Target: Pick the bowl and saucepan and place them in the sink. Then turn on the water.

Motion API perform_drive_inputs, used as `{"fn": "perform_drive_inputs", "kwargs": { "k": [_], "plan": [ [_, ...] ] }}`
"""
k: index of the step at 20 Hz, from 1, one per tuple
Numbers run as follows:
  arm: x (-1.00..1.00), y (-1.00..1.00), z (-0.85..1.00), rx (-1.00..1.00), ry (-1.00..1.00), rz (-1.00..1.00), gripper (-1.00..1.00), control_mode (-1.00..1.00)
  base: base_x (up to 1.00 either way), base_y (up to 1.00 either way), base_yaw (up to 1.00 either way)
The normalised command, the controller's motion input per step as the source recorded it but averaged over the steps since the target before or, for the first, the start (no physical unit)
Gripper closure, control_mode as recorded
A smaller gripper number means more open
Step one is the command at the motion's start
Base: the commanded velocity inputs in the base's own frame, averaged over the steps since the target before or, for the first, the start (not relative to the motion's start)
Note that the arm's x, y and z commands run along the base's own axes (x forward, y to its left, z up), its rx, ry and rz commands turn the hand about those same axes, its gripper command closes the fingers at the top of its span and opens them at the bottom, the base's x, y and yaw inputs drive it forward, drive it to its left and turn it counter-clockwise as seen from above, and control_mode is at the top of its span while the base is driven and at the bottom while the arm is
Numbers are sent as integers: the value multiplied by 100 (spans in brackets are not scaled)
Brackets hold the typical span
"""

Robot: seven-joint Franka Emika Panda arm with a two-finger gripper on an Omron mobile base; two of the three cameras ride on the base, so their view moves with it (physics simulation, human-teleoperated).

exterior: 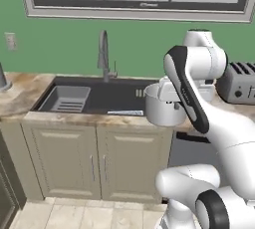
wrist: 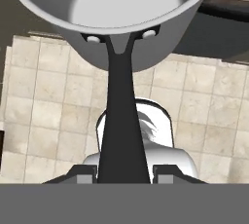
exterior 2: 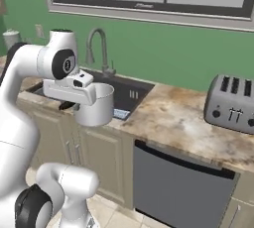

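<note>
Nearest the hand camera, the jaws [wrist: 124, 172] are closed on the dark handle of the saucepan [wrist: 126, 18], one fingertip on each side of it, and the handle runs straight away from them to the pot's riveted wall. Below it lies the tiled floor, so the pot hangs in the air out in front of the cabinets rather than over the basin.

From the base views, the saucepan [exterior: 163, 106] is carried upright at about bench height, just before the front edge of the bench [exterior 2: 173, 118], at the right-hand end of the sink [exterior: 99, 98]. In the right base view the saucepan [exterior 2: 95, 105] sits just beyond the white hand.

Further back, the sink holds a ribbed tray [exterior: 67, 98] at its left end, and I cannot make out a bowl in it or on the bench. No stream falls from the faucet [exterior: 103, 54].

As I judge it, the saucepan is lifted but not yet placed; whether the bowl is done I cannot tell, and the water remains to be turned on.
</note>
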Motion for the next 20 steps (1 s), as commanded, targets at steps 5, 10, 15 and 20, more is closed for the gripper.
{"fn": "perform_drive_inputs", "kwargs": {
  "k": [5, 10, 15, 20],
  "plan": [
    [0, 0, 0, 0, 0, 0, 100, 100, 55, 13, -36],
    [0, 0, 0, 0, 0, 0, 100, 100, 57, 17, -35],
    [0, 0, 0, 0, 0, 0, 100, 100, 35, 34, -25],
    [0, 0, 0, 0, 0, 0, 100, 100, 4, 47, -11]
  ]
}}
